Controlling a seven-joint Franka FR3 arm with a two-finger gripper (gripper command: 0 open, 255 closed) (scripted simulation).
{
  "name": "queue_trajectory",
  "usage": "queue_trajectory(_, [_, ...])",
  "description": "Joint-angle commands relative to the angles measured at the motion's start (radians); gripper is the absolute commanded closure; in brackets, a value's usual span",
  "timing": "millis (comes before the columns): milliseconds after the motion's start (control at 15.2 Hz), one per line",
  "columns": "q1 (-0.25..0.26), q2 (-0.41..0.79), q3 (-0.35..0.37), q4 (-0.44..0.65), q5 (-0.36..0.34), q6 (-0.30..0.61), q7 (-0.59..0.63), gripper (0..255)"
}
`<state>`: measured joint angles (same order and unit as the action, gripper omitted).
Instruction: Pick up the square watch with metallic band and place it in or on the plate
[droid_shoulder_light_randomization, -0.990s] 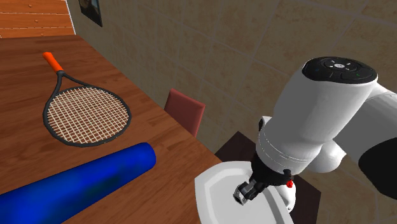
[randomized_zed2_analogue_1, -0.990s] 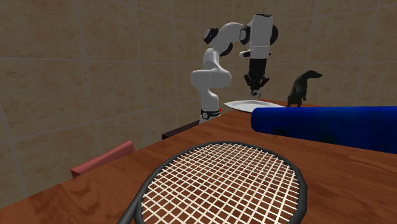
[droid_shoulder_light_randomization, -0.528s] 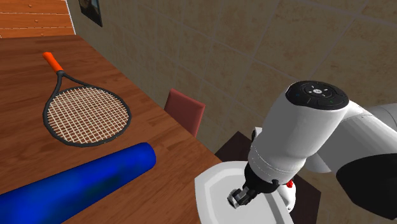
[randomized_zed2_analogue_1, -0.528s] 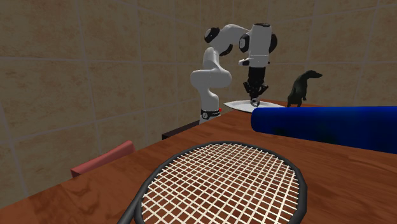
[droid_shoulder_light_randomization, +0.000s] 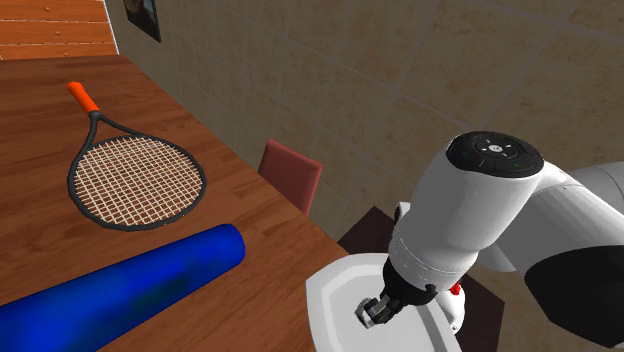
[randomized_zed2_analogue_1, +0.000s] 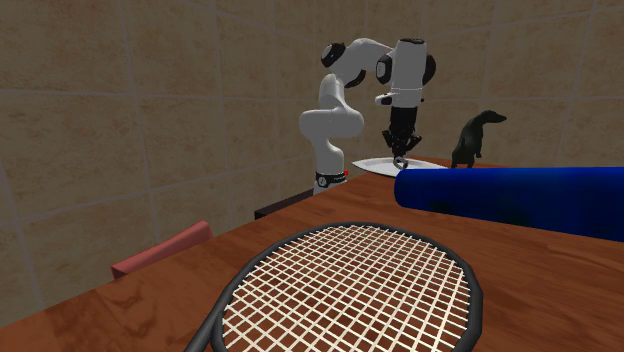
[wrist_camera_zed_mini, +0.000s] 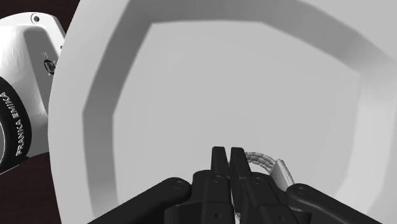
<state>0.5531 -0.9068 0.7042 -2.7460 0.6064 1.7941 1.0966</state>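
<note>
Shoulder view: at the left, a racket (droid_shoulder_light_randomization: 135, 178) with an orange grip lies on the wooden table (droid_shoulder_light_randomization: 40, 120). A blue cylinder (droid_shoulder_light_randomization: 120, 290) lies near it, toward the lower edge. A red chair back (droid_shoulder_light_randomization: 292, 172) stands at the table's far edge. Further right, the white plate (droid_shoulder_light_randomization: 335, 300) sits beneath the gripper (droid_shoulder_light_randomization: 372, 318), which points down into it. Wrist view: the fingers (wrist_camera_zed_mini: 219, 167) are pressed nearly together, pinching the watch (wrist_camera_zed_mini: 270, 165). Its metallic band curls out beside them, close over the plate. Contact with the plate cannot be determined.
</note>
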Motion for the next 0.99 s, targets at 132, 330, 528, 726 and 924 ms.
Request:
queue_trajectory(132, [0.000, 0.000, 0.000, 0.000, 0.000, 0.000, 0.000, 0])
queue_trajectory(330, [0.000, 0.000, 0.000, 0.000, 0.000, 0.000, 0.000, 0])
queue_trajectory(528, [-0.019, -0.012, -0.056, 0.084, -0.055, -0.096, 0.007, 0])
queue_trajectory(726, [-0.025, -0.012, -0.070, 0.108, -0.068, -0.119, 0.009, 0])
queue_trajectory(924, [-0.025, -0.012, -0.070, 0.108, -0.068, -0.119, 0.009, 0])
